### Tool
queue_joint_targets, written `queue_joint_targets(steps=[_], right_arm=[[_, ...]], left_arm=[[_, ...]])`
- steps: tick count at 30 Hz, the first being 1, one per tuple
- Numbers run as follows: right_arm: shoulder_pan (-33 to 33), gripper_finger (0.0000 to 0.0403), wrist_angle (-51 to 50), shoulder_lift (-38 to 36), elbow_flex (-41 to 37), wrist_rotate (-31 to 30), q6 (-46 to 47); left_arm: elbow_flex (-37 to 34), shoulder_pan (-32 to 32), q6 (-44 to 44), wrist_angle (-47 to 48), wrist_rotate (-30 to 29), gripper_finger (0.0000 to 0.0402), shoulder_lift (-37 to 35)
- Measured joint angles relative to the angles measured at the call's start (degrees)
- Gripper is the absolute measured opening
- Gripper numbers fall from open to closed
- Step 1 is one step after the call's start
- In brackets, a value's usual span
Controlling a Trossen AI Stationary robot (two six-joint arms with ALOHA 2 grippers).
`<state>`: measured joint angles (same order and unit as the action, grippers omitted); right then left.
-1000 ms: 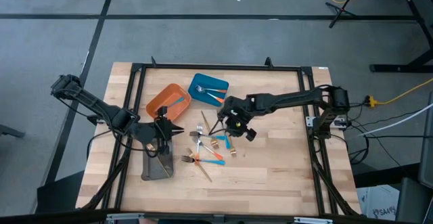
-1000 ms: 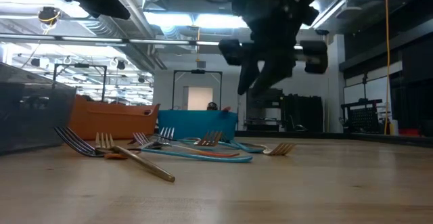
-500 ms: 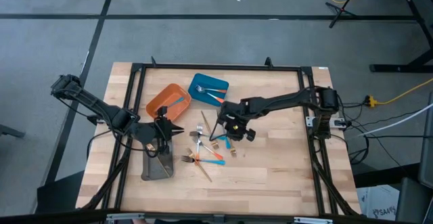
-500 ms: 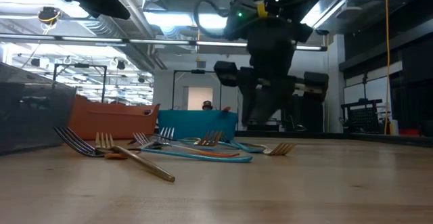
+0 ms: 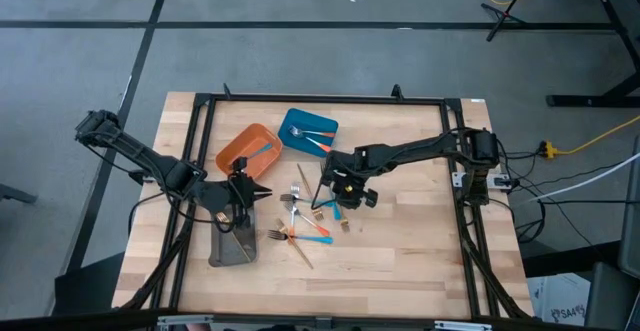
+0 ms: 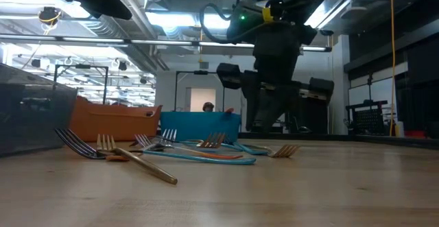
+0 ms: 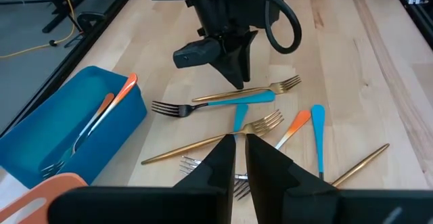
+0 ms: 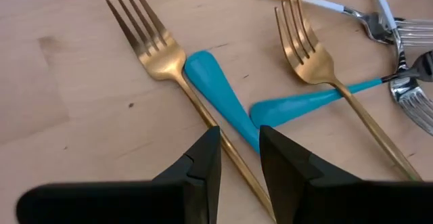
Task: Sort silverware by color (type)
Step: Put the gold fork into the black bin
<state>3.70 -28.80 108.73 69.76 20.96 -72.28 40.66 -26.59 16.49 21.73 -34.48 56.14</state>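
Nothing here can be read: no lettering, label, brand, number or sign shows legibly on anything in any view.
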Motion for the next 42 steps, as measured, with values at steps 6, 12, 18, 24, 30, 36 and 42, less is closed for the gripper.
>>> queue_joint_targets(steps=[6, 12, 18, 24, 30, 36, 42], right_arm=[[0.0, 0.0092, 0.2, 0.4, 0.0, -1.8, -0.3], [0.0, 0.0092, -0.2, 2.7, -0.1, -1.9, -0.3], [0.0, 0.0092, 0.0, 4.5, 0.1, -1.8, -0.3], [0.0, 0.0092, -1.1, 4.6, 0.2, -2.3, -0.2], [0.0, 0.008, -2.4, 4.7, 0.1, -2.5, -0.1], [0.0, 0.0029, -3.7, 4.7, 0.1, -2.9, -0.2], [0.0, 0.0004, -5.7, 4.7, 0.1, -2.7, -0.2]], left_arm=[[0.0, 0.0, 0.0, 0.0, 0.0, 0.003, 0.0], [0.0, 0.0, 0.1, -0.1, 0.0, 0.003, 0.0], [0.0, 0.0, 0.1, -0.5, 0.0, 0.003, 0.0], [0.0, 0.0, 0.1, -0.5, 0.0, 0.003, 0.0], [0.0, 0.0, 0.1, -0.5, 0.0, 0.003, 0.0], [0.0, 0.0, 0.1, -0.5, 0.0, 0.003, 0.0], [0.0, 0.0, 0.1, -0.5, 0.0, 0.003, 0.0]])
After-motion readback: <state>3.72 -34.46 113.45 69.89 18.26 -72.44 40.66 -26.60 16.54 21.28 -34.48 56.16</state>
